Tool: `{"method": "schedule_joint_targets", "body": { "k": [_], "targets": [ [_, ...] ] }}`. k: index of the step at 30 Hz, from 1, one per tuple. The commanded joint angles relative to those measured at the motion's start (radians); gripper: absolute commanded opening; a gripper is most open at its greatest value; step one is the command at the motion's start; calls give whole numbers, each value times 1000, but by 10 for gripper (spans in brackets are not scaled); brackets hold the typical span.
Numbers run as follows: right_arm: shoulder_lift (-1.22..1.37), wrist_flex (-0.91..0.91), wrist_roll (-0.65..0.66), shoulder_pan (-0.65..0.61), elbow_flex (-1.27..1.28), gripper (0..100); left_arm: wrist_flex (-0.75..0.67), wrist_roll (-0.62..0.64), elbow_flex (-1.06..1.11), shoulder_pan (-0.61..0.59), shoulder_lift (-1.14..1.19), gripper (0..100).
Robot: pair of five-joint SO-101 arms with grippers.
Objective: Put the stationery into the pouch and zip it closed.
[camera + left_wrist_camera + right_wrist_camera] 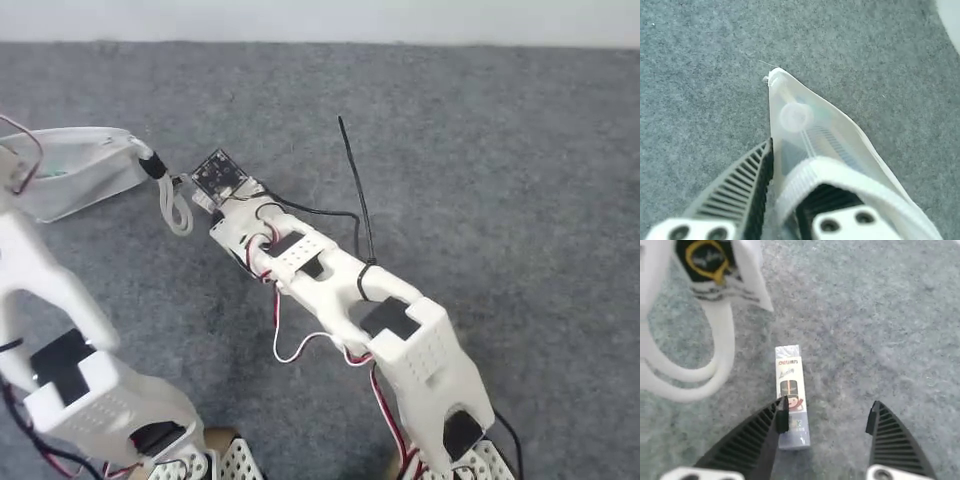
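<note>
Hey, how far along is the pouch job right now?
Little looks done: the left hand grips the pouch. In hand: the open right hand is over a small box lying on the grey mat. Still to do: pick up the box, put it in the pouch, zip it closed.

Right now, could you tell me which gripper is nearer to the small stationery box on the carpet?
Right. The right gripper hangs open just above the small box; the left gripper is off to the side, shut on the pouch.
</note>
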Motion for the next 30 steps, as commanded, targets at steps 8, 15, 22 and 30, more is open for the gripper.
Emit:
{"method": "schedule_joint_targets", "body": {
  "k": [8,15,22,30],
  "targets": [
    [-33,53,11,-22,-64,249,-28,14,-10,6,-21,11],
    [-5,136,8,-22,-130,135,-34,12,13,6,-28,12],
    [-38,171,8,5,-120,29,-34,12,13,8,-25,12],
    [-193,463,6,15,-120,6,-34,12,13,8,-26,12]
  ]
}}
